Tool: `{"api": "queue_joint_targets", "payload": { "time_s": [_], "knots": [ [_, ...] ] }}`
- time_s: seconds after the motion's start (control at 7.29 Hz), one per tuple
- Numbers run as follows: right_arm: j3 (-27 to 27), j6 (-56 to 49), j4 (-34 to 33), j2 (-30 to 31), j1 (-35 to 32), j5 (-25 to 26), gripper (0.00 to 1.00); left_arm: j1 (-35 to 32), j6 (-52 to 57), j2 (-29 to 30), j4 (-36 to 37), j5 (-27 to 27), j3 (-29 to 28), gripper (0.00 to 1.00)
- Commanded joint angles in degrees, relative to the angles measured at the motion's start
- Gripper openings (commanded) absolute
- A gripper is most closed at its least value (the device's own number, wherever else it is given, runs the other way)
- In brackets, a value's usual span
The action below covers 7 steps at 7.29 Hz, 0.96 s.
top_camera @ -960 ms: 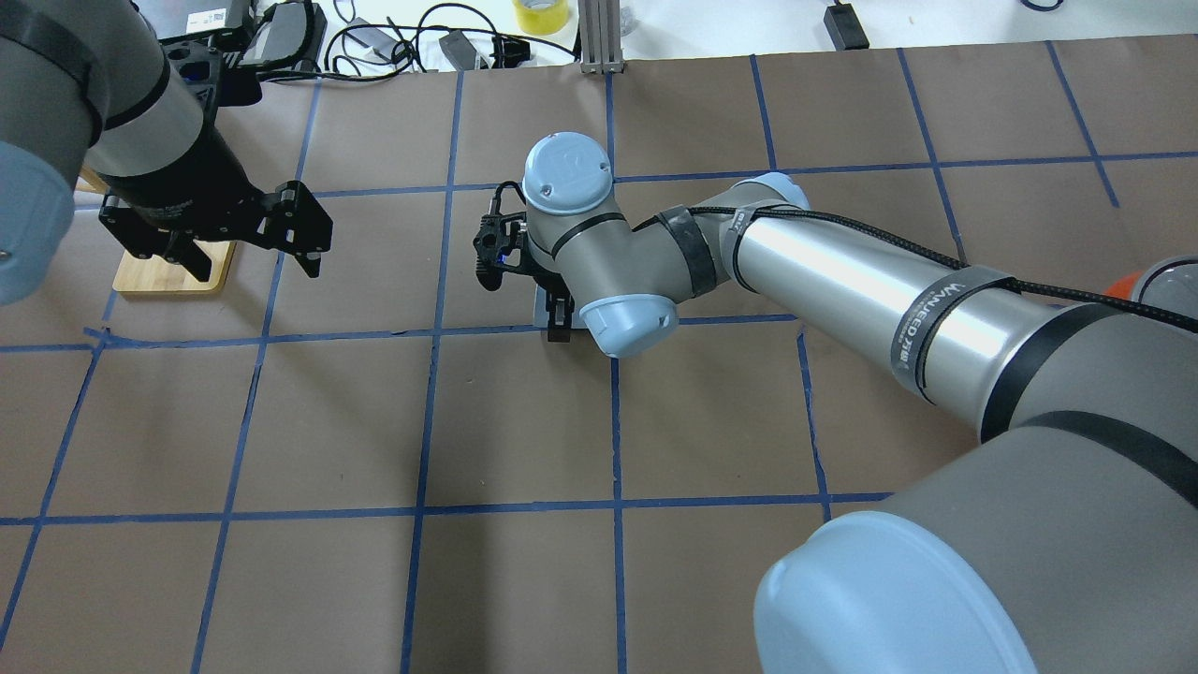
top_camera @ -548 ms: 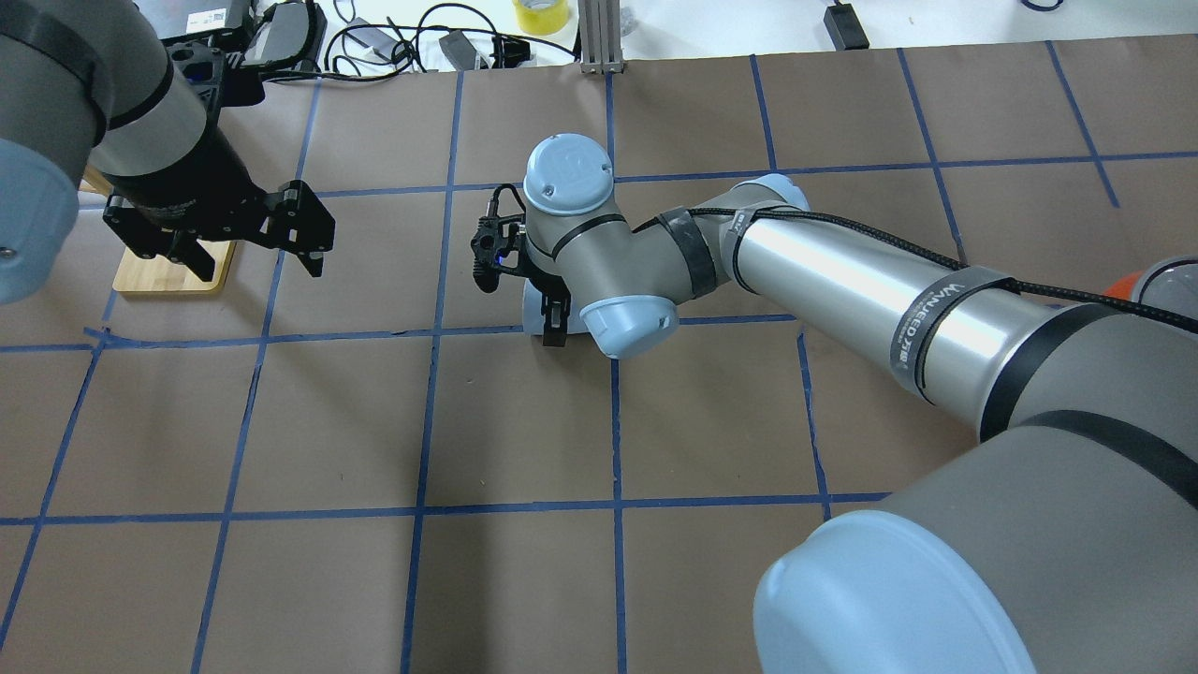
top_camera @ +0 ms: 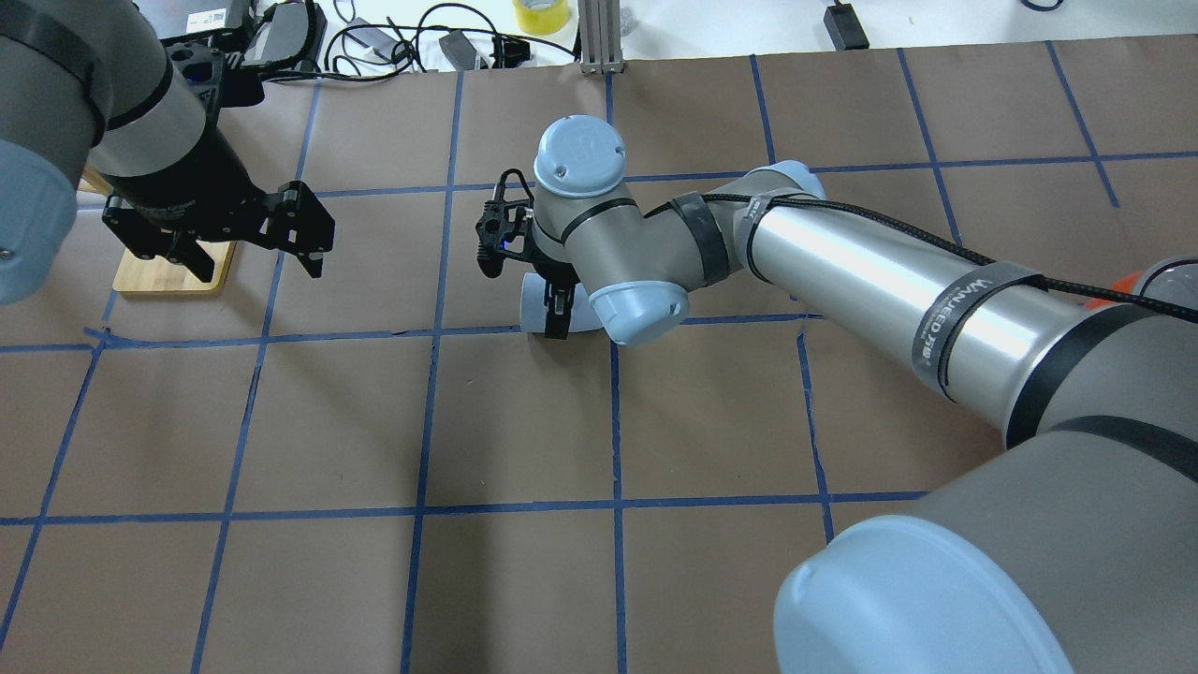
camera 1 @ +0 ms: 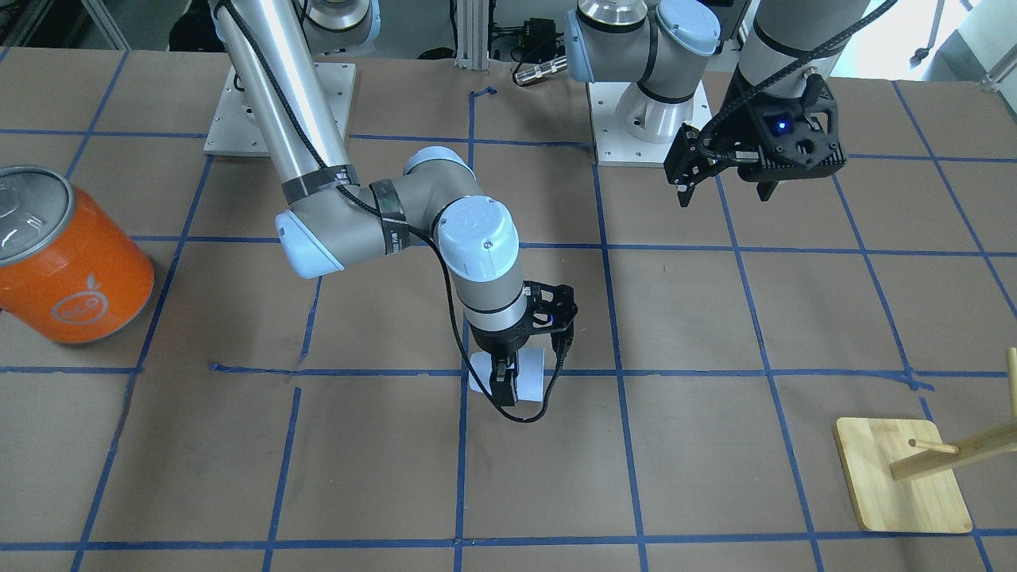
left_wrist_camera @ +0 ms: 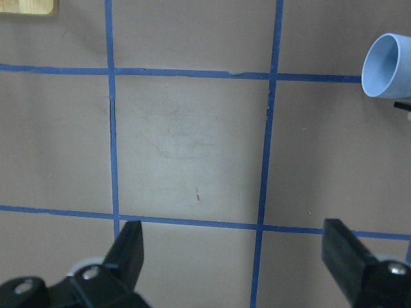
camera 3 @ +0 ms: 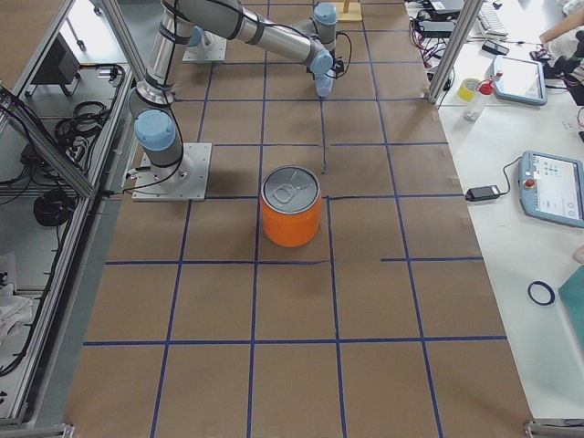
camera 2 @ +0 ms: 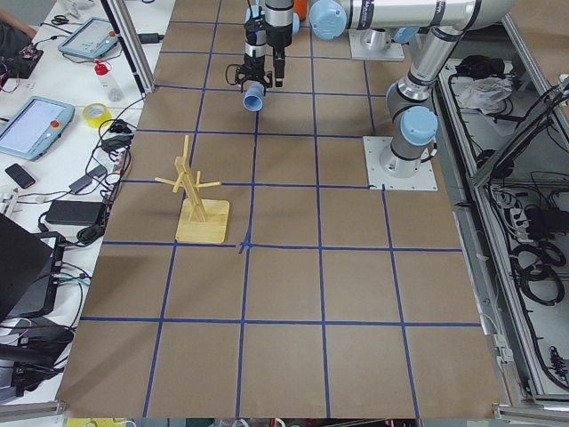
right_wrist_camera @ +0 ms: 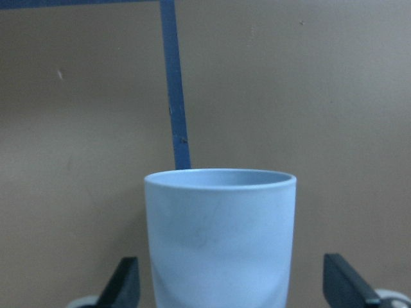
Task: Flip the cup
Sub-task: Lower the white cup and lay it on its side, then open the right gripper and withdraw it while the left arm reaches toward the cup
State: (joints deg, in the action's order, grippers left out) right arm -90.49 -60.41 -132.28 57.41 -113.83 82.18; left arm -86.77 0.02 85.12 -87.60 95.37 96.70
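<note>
The cup (right_wrist_camera: 218,237) is a pale bluish-white tumbler. It lies tilted on its side near the table's middle, rim towards my left arm (top_camera: 535,304) (camera 1: 531,373). My right gripper (right_wrist_camera: 228,282) is open around the cup. One finger (top_camera: 559,314) lies across its wall, and the wrist hides the rest from overhead. In the left wrist view the cup's open mouth (left_wrist_camera: 388,64) shows at the top right. My left gripper (top_camera: 257,267) (left_wrist_camera: 234,256) is open and empty. It hovers well to the left of the cup.
A large orange can (camera 1: 71,270) (camera 3: 292,219) stands on my right side of the table. A wooden peg stand (camera 1: 902,477) (camera 2: 197,200) stands on my left, partly under the left gripper from overhead. Cables and a yellow tape roll (top_camera: 540,14) lie beyond the table's far edge.
My right wrist has risen slightly. The cup has tipped with it and shows more to the left of the gripper. The left arm has barely moved.
</note>
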Motion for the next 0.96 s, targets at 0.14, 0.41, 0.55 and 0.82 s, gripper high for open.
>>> {"api": "queue_joint_targets", "payload": {
  "time_s": [0.14,0.41,0.55,0.82],
  "knots": [
    [0.6,0.8,14.4,10.8,7.1,-7.6,1.0,0.4,-0.1,0.5,-2.2,0.2,0.0,1.0],
    [0.7,2.0,23.9,17.5,13.9,-12.6,1.0,0.3,-0.1,1.6,-1.2,-0.1,0.9,1.0],
    [0.7,3.8,28.5,20.9,15.6,-12.6,1.0,0.4,-0.9,2.8,-0.7,-0.8,1.1,1.0],
    [0.1,8.4,36.0,28.5,17.0,-11.5,1.0,0.4,1.8,7.7,10.2,-8.2,1.2,1.0]
  ]
}}
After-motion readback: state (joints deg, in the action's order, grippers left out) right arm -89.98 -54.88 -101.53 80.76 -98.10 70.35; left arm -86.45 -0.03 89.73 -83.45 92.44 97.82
